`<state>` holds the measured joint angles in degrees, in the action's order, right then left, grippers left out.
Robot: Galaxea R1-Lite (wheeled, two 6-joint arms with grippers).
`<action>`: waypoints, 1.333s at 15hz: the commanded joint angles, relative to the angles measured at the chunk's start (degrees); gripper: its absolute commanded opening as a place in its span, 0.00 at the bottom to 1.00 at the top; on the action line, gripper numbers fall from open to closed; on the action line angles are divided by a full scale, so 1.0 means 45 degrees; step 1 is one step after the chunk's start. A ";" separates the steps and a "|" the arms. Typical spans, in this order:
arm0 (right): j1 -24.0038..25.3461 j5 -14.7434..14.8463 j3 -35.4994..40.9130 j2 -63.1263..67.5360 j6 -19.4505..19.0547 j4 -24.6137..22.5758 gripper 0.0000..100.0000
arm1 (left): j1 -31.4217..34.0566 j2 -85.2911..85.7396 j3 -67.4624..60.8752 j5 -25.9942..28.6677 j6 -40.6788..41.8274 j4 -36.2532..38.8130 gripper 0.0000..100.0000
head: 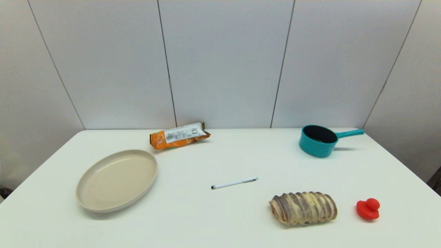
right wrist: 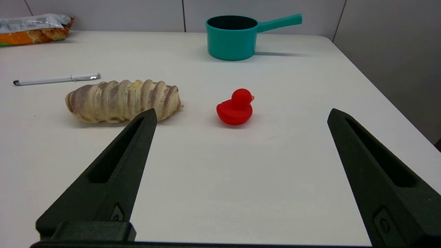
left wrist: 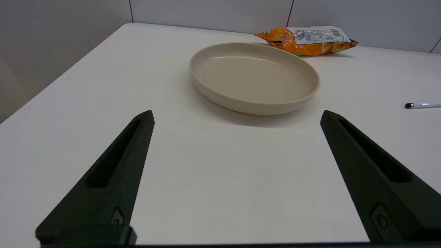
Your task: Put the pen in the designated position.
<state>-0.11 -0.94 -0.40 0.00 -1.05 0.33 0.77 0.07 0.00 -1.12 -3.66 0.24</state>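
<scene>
Near the desk's (head: 206, 220) middle the pen (head: 234, 183) is lying flat, untouched; left claw (left wrist: 237, 119) and right claw (right wrist: 241, 115) are both hanging spread apart.

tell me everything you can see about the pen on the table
The pen is slim, with a white barrel, a black tip and a small clip near its other end; it looks like plastic. It lies flat on the bare white table near the middle, tip toward the beige plate, clip end toward the teal pot's side. The striped bread roll lies nearer the robot, apart from it. Nothing touches the pen but the tabletop; no gripper is near it.
</scene>
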 commanded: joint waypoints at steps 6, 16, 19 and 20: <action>-0.0015 -0.0006 -0.0008 0.0000 -0.0021 0.0005 1.00 | 0.0005 0.0003 0.0000 -0.0005 -0.0008 0.0004 1.00; 0.0005 -0.0006 -0.0008 0.0000 -0.0021 0.0005 1.00 | 0.0005 0.0003 0.0000 -0.0005 -0.0008 0.0004 1.00; -0.0015 -0.0006 -0.0008 0.0000 -0.0021 0.0005 1.00 | 0.0005 0.0003 0.0000 -0.0005 -0.0008 0.0004 1.00; 0.0005 -0.0006 -0.0008 0.0000 -0.0021 0.0025 1.00 | 0.0005 0.0003 0.0000 -0.0005 -0.0008 0.0004 1.00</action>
<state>-0.13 -0.93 -0.40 0.00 -1.10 0.38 0.77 0.07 0.00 -1.10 -3.63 0.22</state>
